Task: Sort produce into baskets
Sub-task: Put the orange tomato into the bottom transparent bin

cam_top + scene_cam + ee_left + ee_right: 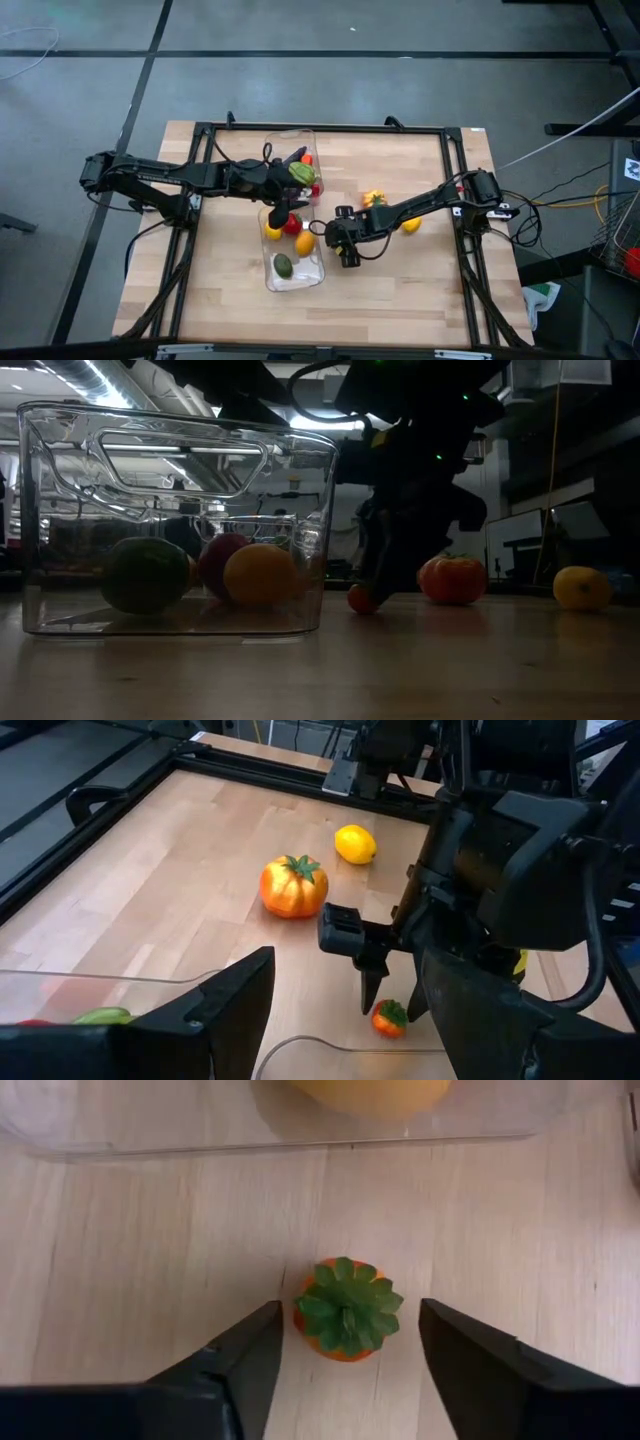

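From above, the right claw [335, 238] sits beside the near basket [293, 276], hiding whatever lies beneath it. At surface height, a tiny red piece [361, 599] shows partly behind dark fingers. The right wrist view shows that piece [346, 1308] between spread fingers, untouched. The left claw [283, 195] is spread, holding nothing.

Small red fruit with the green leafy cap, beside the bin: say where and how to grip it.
Grip the small red fruit across its round body, below the leafy cap, coming straight down. It sits cap-up on the table, and the right gripper already straddles it, fingers apart either side.
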Robot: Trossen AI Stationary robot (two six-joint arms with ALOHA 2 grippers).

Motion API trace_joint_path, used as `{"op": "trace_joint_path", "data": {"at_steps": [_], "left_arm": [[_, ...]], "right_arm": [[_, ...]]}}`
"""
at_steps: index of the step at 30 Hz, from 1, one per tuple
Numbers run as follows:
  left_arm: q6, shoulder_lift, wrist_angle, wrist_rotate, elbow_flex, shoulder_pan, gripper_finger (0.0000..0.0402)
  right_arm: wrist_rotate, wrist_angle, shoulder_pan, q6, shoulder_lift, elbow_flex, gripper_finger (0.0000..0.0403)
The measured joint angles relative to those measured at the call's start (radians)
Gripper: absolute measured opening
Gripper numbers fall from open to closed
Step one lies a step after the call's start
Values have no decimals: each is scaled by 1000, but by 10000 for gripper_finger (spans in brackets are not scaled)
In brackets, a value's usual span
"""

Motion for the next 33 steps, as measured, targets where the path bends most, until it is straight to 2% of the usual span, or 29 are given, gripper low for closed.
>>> {"op": "trace_joint_path", "data": {"at_steps": [7,17,26,33], "left_arm": [[0,0,0,0,0,0,250],[0,0,0,0,0,0,250],[0,0,0,0,0,0,250],[3,0,0,0,0,0,250]], "right_arm": [[-3,-3,0,0,0,0,186],[-3,-3,0,0,0,0,151],[-4,-5,0,0,-1,1,139],[-4,-124,0,-5,-2,74,138]]}}
